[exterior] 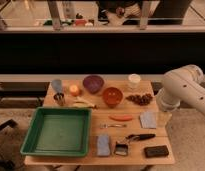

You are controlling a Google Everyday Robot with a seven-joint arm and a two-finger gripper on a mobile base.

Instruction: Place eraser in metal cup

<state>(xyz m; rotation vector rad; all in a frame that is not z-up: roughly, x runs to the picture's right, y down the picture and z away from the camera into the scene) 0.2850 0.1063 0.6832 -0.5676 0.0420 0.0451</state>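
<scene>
The eraser (156,151) is a flat black block lying at the table's front right corner. The metal cup (59,99) is a small dark shiny cylinder standing upright at the back left, just behind the green tray. My white arm comes in from the right. Its gripper (163,116) hangs at the table's right edge, above and behind the eraser and far from the metal cup. Nothing shows in the gripper.
A green tray (58,131) fills the front left. A pale blue cup (57,86), orange fruit (74,90), purple bowl (93,83), orange bowl (112,96) and white cup (134,80) stand at the back. A carrot (120,118), blue-grey sponge (103,145) and clip (121,148) lie mid-table.
</scene>
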